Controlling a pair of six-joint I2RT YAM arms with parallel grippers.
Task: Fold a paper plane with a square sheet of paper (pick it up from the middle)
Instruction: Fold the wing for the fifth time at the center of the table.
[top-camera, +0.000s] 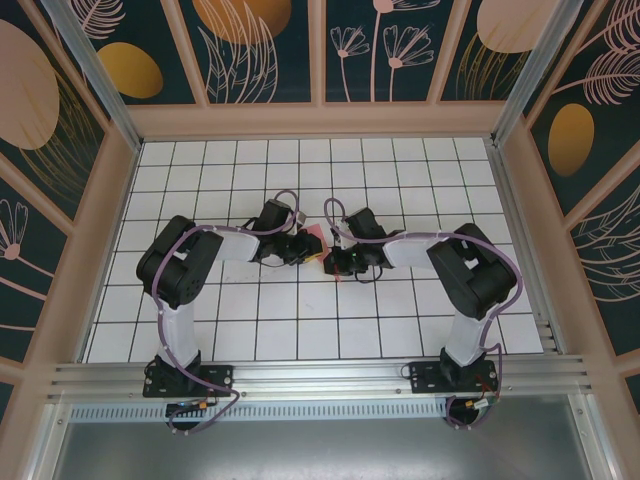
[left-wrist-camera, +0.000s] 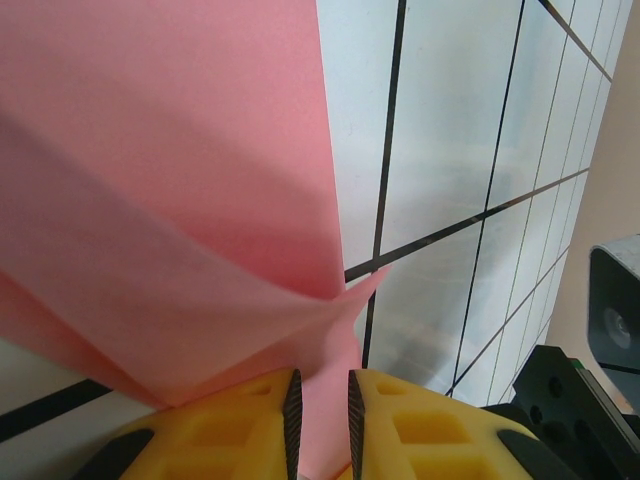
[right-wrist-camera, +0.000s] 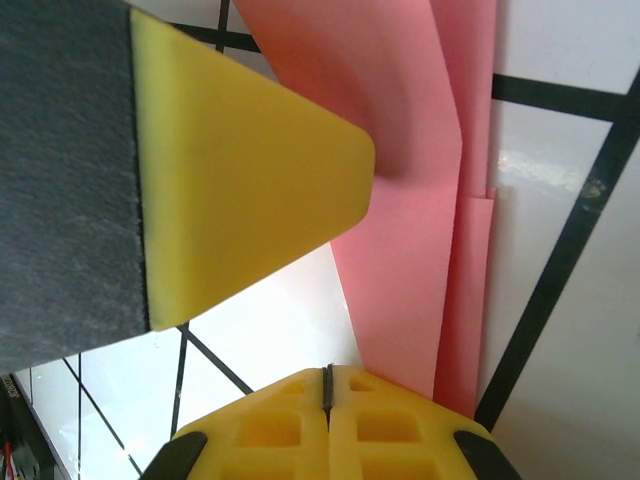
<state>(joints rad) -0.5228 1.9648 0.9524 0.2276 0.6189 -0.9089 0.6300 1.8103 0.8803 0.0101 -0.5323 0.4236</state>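
A white table (top-camera: 300, 170) marked with a black grid sits inside walls painted with leaves and flowers. Two arms are bolted at the table's near edge. The left arm (top-camera: 190, 265) and the right arm (top-camera: 465, 265) both bend inward, and their wrists meet at the table's middle.

A folded pink sheet of paper (top-camera: 313, 237) sits at the table's middle, between the two wrists. From above only a small pink patch is visible, too small to show its outline.

In the right wrist view the paper (right-wrist-camera: 410, 200) is a long band of stacked layers. Its straight folded edges run lengthwise up the view, away from the fingers, across a black grid line of the table. In the left wrist view the paper (left-wrist-camera: 170, 180) rises as a broad flap with one straight edge leading away from the fingers. A small folded corner points to the right over the table's grid. The paper is at least partly lifted off the table.

The left gripper (left-wrist-camera: 320, 425) is nearly closed. Its yellow fingers (left-wrist-camera: 240, 430) leave a thin slot, and pink paper runs into that slot, but they are not pinching the sheet.

The right gripper (right-wrist-camera: 327, 405) has its yellow fingers (right-wrist-camera: 270, 430) pressed tightly together with nothing between them. The paper passes just beside them. One finger of the left gripper, yellow with a grey pad, reaches in over the paper.
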